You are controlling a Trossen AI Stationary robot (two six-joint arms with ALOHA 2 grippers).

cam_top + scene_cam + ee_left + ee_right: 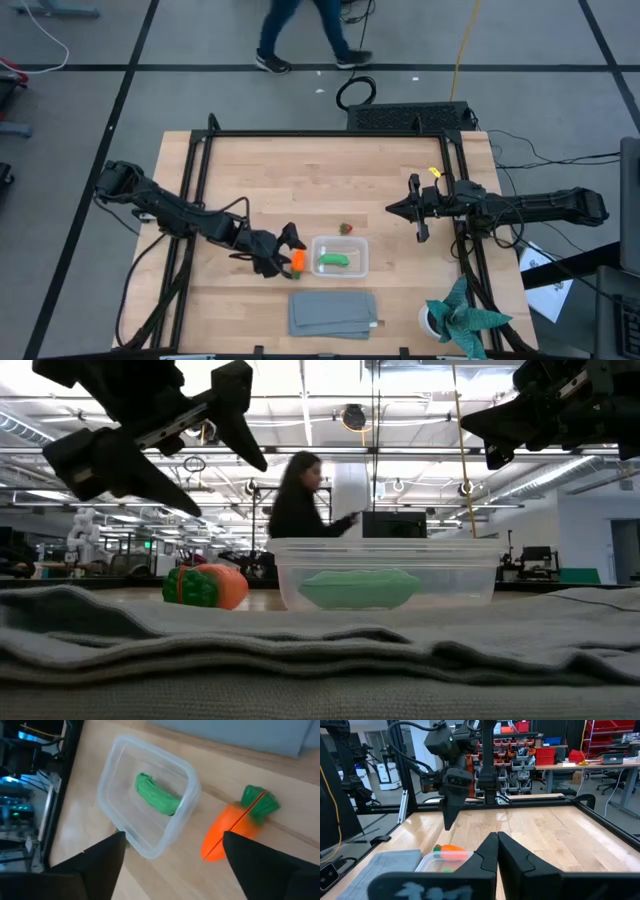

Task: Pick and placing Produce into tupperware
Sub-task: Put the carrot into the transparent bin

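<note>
The orange carrot (297, 262) (235, 825) (205, 586) with its green top lies on its side on the table, just left of the clear tupperware (357, 258) (107, 785) (470, 565). The green pod (333, 260) (157, 797) (360, 588) lies inside the tupperware. The small reddish-brown piece (346, 228) sits on the table just beyond the tupperware's far side. My left gripper (285, 250) (225, 485) (172, 845) is open and hovers above the carrot, touching nothing. My right gripper (398, 208) (495, 845) is shut and waits raised over the table's right part.
A folded grey cloth (333, 313) (300, 660) lies near the table's near edge, in front of the tupperware. A teal leafy thing in a white cup (462, 315) stands at the near right corner. A person (300, 35) walks on the floor beyond the far edge.
</note>
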